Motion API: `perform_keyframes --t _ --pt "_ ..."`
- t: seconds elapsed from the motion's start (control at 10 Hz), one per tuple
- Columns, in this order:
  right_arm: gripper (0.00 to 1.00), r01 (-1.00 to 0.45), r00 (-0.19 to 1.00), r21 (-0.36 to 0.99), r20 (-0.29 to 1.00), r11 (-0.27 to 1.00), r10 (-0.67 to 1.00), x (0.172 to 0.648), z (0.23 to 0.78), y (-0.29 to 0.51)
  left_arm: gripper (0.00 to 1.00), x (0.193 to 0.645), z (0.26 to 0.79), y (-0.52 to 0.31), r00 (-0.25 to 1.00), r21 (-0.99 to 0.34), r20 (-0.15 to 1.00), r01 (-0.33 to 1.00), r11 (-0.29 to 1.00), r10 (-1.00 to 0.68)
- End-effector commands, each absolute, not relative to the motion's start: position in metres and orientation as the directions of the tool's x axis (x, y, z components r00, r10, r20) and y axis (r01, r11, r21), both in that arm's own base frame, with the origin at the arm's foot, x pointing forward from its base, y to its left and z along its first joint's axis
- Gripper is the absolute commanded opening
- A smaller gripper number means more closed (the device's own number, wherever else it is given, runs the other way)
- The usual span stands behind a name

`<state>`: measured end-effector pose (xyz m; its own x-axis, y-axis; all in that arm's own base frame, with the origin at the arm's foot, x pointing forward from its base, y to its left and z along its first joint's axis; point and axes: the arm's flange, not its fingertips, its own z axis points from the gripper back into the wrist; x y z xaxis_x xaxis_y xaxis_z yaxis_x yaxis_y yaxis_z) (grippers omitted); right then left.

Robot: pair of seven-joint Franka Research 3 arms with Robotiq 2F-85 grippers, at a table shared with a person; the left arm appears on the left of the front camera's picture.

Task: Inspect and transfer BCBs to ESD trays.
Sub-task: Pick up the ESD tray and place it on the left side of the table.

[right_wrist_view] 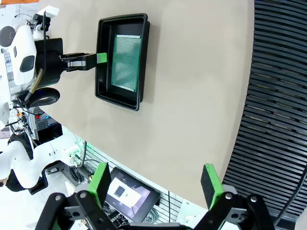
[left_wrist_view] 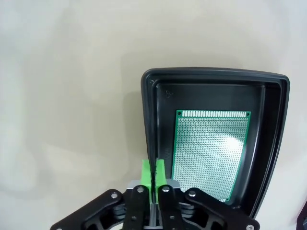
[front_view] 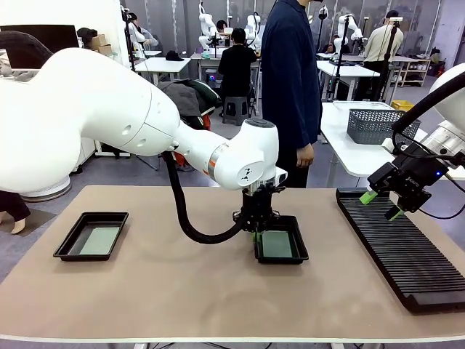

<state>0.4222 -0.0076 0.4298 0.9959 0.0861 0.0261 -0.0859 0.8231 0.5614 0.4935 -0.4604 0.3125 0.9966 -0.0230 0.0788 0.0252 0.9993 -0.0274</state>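
Observation:
A black ESD tray sits mid-table with a pale-green BCB lying flat in it. My left gripper stands at this tray's left rim, its green pads shut on the rim wall. The BCB lies beside the pads, untouched. The right wrist view shows the same tray, the board and the left gripper. A second ESD tray at the left holds another BCB. My right gripper hangs open and empty over the rack; its fingers stand wide apart.
A long black ribbed rack runs along the table's right side. A person in dark blue stands at the far edge. A grey basket sits on a white table behind. Bare tabletop lies between the two trays.

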Motion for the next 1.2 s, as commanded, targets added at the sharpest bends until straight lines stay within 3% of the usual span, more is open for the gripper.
perform_keyframes --t 0.0,0.5,0.6,1.1 --pt "1.00 -0.065 0.998 0.563 0.022 0.824 0.064 0.420 0.430 -0.006 0.00 0.495 0.311 -0.464 0.995 0.012 0.102 -0.004 1.000 0.003" --pt "1.00 -0.065 0.998 0.563 0.022 0.824 0.064 0.420 0.430 -0.006 0.00 0.494 0.311 -0.455 0.997 0.009 0.070 -0.037 0.999 0.037" --pt "1.00 -0.065 0.998 0.563 0.022 0.824 0.064 0.420 0.430 -0.006 0.00 0.495 0.313 -0.460 0.997 -0.026 0.078 0.015 1.000 -0.013" --pt "1.00 -0.065 0.998 0.563 0.022 0.824 0.064 0.420 0.430 -0.006 0.03 0.493 0.329 -0.443 0.996 -0.082 0.089 0.030 0.996 -0.022"
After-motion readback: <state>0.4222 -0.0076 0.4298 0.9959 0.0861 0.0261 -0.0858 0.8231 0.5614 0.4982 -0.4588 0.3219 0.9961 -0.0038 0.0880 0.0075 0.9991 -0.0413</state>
